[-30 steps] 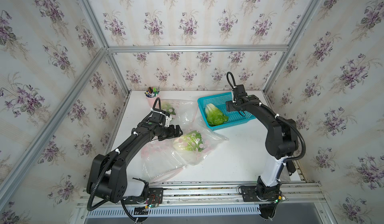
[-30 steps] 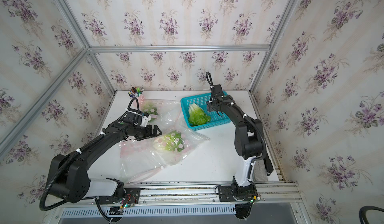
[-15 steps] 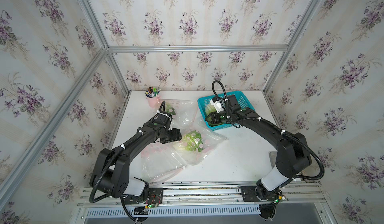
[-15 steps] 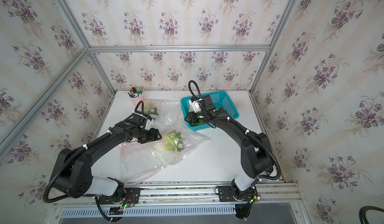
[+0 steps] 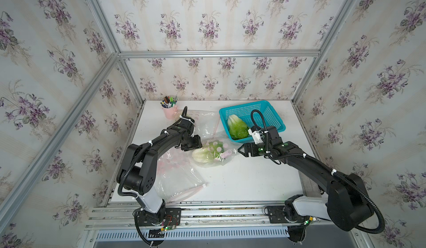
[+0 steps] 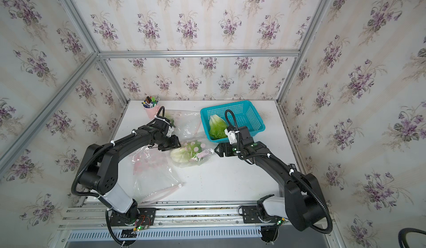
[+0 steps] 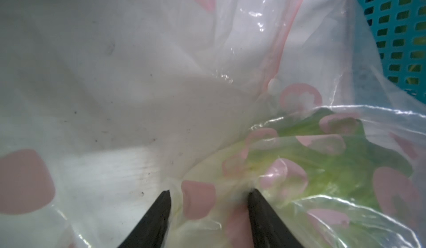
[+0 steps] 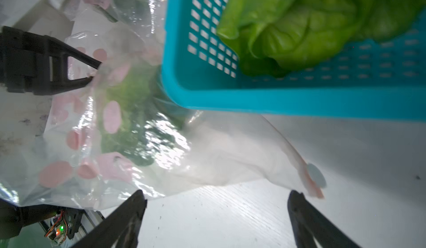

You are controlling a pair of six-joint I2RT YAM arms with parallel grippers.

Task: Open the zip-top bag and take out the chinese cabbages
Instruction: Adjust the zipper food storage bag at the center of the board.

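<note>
A spotted clear zip-top bag (image 5: 216,157) (image 6: 196,157) lies mid-table with one chinese cabbage (image 5: 202,154) (image 7: 322,166) inside. My left gripper (image 5: 200,146) (image 7: 208,192) is part open at the bag's left end, its fingers pressing the plastic over the cabbage's whitish base. It also shows in the right wrist view as the left gripper (image 8: 93,70). Another chinese cabbage (image 5: 237,127) (image 8: 299,28) lies in the blue basket (image 5: 253,103). My right gripper (image 5: 239,149) (image 8: 217,196) stands wide open and empty, low over the table at the bag's right end, beside the zipper tab (image 8: 314,180).
A pink cup of pens (image 5: 170,111) stands at the back left. A second spotted bag (image 5: 207,120) lies behind my left arm with some green showing through (image 6: 170,118). A flat bag (image 5: 182,180) lies near the front edge. The basket's front wall (image 8: 276,101) is close behind the right gripper.
My right arm has swung from over the basket down to the table at the bag's right end, with its jaws wide now. The left jaws have narrowed onto the bag.
</note>
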